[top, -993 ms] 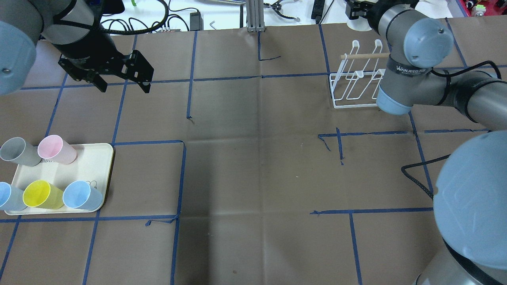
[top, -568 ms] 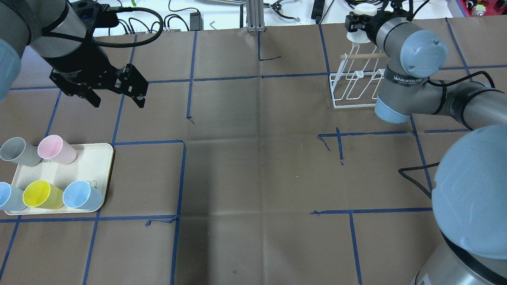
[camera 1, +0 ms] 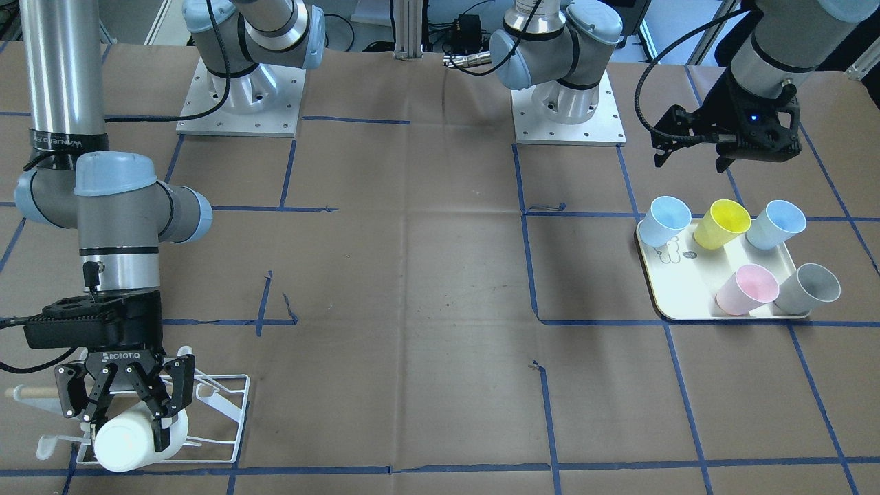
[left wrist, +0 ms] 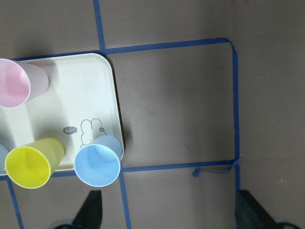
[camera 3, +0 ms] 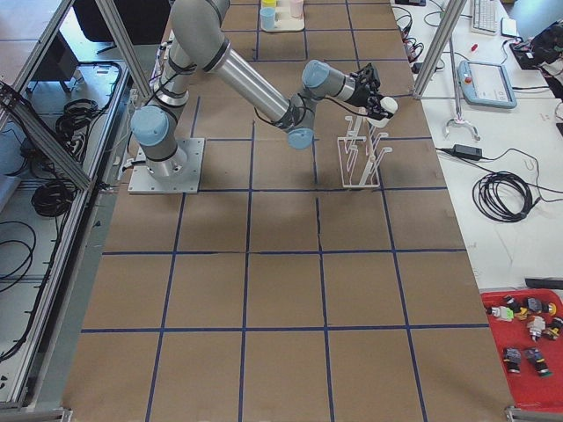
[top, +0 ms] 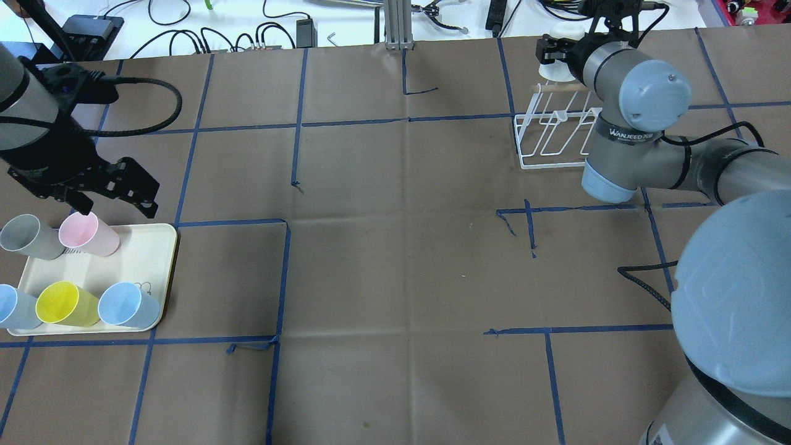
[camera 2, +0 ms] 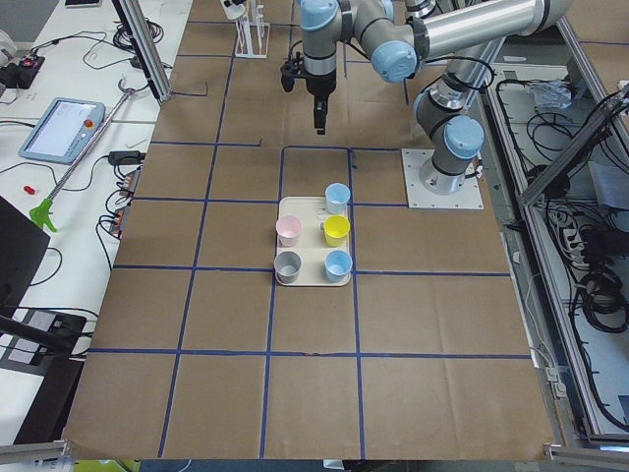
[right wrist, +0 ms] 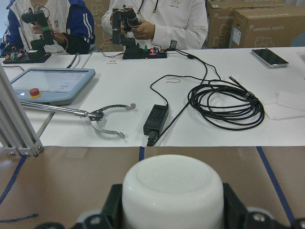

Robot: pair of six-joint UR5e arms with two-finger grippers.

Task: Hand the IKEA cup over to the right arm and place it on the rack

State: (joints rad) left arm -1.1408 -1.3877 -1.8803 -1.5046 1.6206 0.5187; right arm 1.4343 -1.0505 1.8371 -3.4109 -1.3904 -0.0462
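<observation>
Counter (top: 395,259), left edge: cream tray (top: 145,259) carrying five cups (top: 62,304), mouths up. Left tool (top: 116,205) above tray's edge, near blue and yellow cups, fingers spread wide, empty. Counter's far right corner: white wire rack (top: 550,145). Right arm (top: 624,133) bent over it. Right tool (camera 1: 126,426) pinching white cup (camera 1: 124,447), base pointing up, over rack's outer pegs. Seated on peg or not: can't tell.
</observation>
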